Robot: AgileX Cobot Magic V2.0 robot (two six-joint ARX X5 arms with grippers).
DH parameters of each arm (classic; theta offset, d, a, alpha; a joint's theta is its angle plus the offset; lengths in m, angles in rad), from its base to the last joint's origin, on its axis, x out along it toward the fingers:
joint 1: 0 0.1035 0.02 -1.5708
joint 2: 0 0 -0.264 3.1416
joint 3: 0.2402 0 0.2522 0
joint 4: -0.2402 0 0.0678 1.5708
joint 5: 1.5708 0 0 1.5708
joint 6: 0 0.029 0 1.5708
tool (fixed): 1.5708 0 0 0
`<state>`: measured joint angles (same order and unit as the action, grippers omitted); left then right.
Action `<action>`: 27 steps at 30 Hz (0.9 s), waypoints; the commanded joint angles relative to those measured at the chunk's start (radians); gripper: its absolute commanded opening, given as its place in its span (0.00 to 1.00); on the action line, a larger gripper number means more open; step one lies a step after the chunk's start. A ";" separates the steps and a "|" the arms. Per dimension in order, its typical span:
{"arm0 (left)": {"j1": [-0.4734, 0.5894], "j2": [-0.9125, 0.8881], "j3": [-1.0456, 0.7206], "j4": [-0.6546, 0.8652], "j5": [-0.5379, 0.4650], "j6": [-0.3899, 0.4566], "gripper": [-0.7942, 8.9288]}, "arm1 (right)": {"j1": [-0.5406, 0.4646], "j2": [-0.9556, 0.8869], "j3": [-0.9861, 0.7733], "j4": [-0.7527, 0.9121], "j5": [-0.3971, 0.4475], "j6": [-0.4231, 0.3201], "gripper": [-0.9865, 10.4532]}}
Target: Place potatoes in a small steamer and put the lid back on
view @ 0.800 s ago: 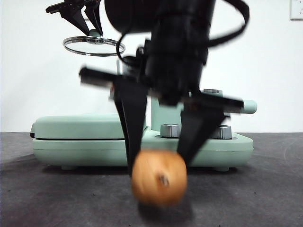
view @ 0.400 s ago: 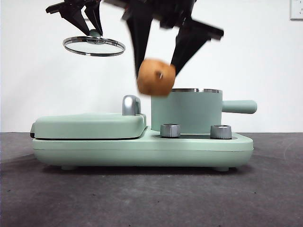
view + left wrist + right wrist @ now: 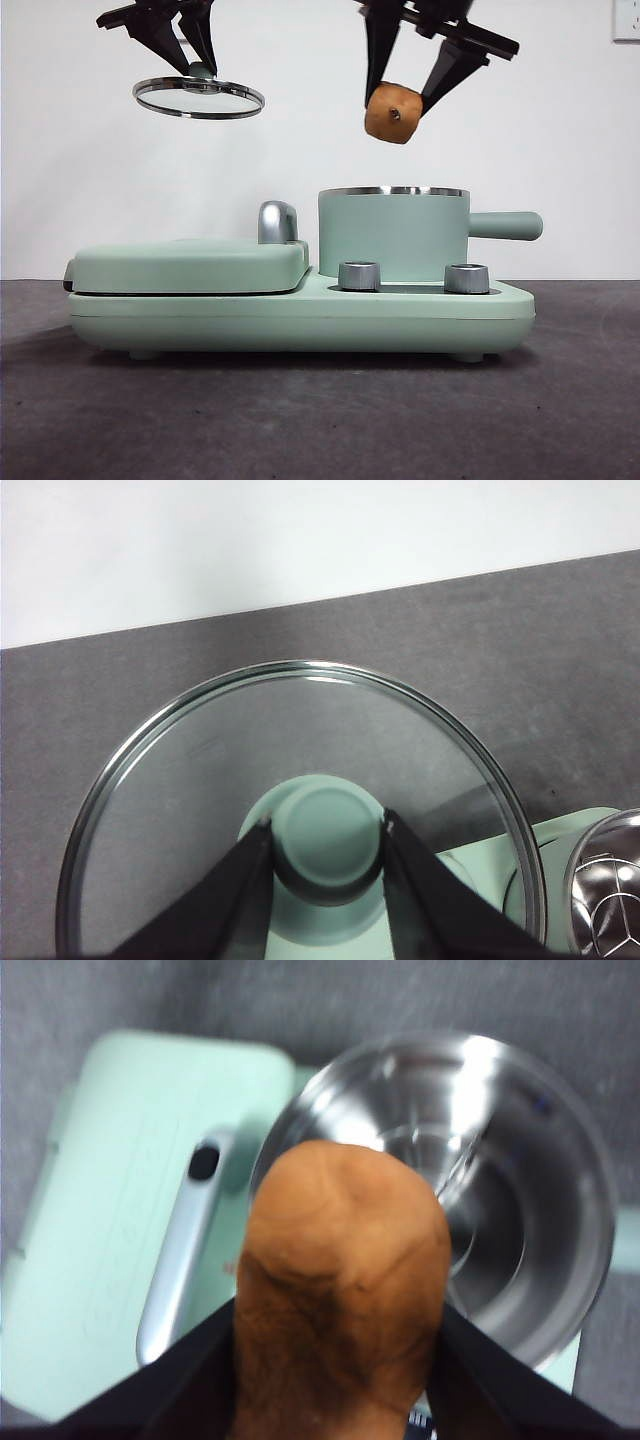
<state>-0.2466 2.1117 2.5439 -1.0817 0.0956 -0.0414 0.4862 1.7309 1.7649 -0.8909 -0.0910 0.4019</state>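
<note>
My right gripper [image 3: 404,92] is shut on the orange-brown potato [image 3: 393,113], holding it in the air above the open small steamer [image 3: 393,232]. In the right wrist view the potato [image 3: 345,1280] fills the space between the jaws, with the steamer's steel bowl [image 3: 520,1230] below it. My left gripper [image 3: 186,62] is shut on the mint-green knob [image 3: 328,832] of the glass lid [image 3: 199,98], which hangs level high above the griddle side. The lid [image 3: 200,770] spreads wide in the left wrist view.
The steamer stands on a mint-green cooker base [image 3: 420,310] with two steel dials [image 3: 360,275]. Beside it lies the flat griddle cover [image 3: 190,265] with a chrome handle [image 3: 277,222]. The steamer's side handle [image 3: 505,226] sticks out to the right. Dark table [image 3: 320,420] in front.
The right gripper has lifted the potato from the table in front of the cooker, up and back to above the steamer. The left gripper and lid have not moved.
</note>
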 commanded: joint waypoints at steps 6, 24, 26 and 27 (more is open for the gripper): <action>-0.020 -0.015 0.047 0.020 0.002 -0.003 0.09 | -0.047 0.122 0.021 0.085 -0.043 -0.048 0.23; -0.051 -0.015 0.047 0.019 0.002 -0.003 0.09 | -0.058 0.231 0.021 0.090 -0.039 -0.119 0.23; -0.056 -0.015 0.047 0.019 0.002 -0.003 0.09 | -0.057 0.231 0.021 0.089 -0.039 -0.126 0.23; -0.059 -0.015 0.047 0.019 0.002 -0.003 0.09 | -0.057 0.231 0.021 0.086 -0.039 -0.126 0.23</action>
<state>-0.2981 2.1117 2.5443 -1.0817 0.0959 -0.0418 0.4210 1.9434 1.7653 -0.8051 -0.1314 0.2939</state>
